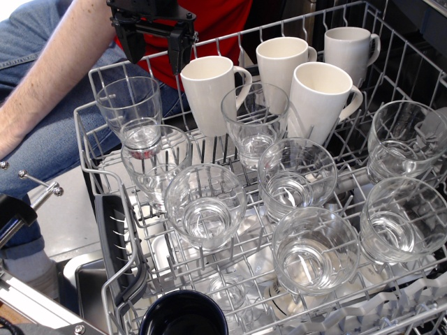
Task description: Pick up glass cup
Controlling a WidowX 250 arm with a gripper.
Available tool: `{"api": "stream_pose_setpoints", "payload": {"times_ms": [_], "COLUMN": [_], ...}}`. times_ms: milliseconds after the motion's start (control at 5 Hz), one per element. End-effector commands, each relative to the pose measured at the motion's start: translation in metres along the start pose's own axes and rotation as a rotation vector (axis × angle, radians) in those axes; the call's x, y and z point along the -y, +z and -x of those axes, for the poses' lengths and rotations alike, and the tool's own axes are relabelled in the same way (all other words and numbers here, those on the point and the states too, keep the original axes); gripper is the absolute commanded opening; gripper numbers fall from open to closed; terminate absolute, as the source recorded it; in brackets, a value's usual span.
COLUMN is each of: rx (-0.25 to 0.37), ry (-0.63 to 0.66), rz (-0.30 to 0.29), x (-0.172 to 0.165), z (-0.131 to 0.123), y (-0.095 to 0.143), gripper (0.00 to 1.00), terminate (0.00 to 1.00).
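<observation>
1. The gripper (155, 47) hangs at the top left, above the back-left corner of the dishwasher rack (94, 164), its two black fingers spread apart and holding nothing.
2. The glass cup (131, 112) stands just below the gripper, slightly left of it, tilted among the rack's tines.
3. Another tumbler (156, 164) touches it in front; white mugs (208, 94) stand to its right.
</observation>
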State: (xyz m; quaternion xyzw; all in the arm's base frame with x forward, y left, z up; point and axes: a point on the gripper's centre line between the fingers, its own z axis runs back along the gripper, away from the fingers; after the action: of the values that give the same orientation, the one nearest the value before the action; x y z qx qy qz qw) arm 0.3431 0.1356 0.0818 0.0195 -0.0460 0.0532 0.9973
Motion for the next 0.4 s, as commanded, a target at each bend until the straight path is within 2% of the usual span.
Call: {"api": "stream_pose_setpoints", "payload": {"times_ms": [0, 200], "rx": [0.0, 0.017], "ry": [0.0, 0.054], "rz": [0.0, 0.015], "x": [0.0, 0.0], "z": [0.0, 0.002], "y": [0.0, -0.016], "gripper": [1.0, 1.0], "terminate": [0.0, 0.0]}}
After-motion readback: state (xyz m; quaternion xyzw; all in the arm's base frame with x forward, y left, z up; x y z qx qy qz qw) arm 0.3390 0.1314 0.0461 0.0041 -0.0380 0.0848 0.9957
